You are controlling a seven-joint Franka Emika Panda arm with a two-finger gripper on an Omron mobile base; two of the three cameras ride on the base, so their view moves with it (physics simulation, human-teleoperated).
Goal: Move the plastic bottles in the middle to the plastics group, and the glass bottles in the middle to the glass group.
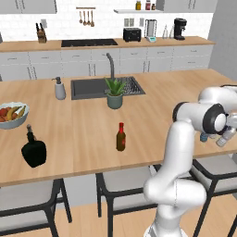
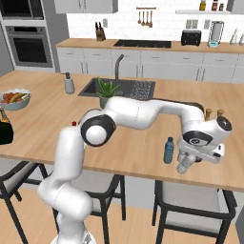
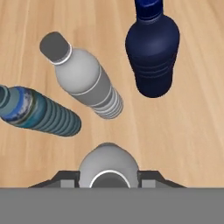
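Gripper clamps the whitish bottle at the plastics group, beside the blue-tinted bottle. Release pending. Mid-counter, the red-capped brown bottle awaits transfer to the squat black bottle.

The white arm reaches across the tabletop to its near right edge, where the pincer holds a whitish bottle just beside a blue-tinted bottle. A plant stands by the sink. A fruit bowl sits near the left edge.
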